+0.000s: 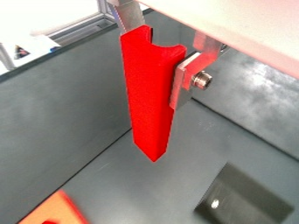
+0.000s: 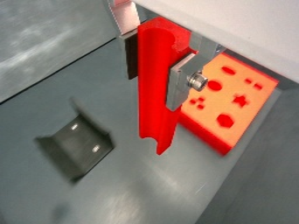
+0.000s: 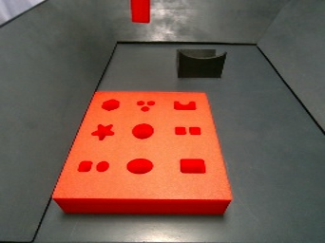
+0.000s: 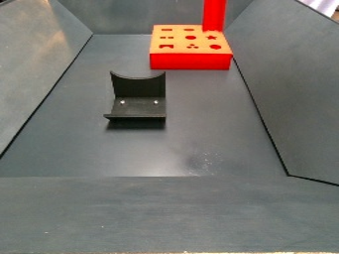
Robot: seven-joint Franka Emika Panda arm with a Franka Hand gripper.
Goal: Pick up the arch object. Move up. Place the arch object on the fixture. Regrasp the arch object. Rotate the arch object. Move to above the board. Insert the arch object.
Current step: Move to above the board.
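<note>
Below, the board (image 3: 143,147) lies flat, the fixture (image 4: 137,98) well apart from it. Overhead the gripper (image 1: 158,48) clamps the arch object (image 1: 149,96) near its top, hanging upright. It looks rigid, light and smooth, so gripping the flat sides seems wise.

Dark grey tabletop (image 4: 185,149) carries board (image 3: 143,152) and fixture (image 4: 137,102), well apart; end effector (image 2: 163,61) overhead.

No text, label, brand, number or sign can be read on anything
</note>
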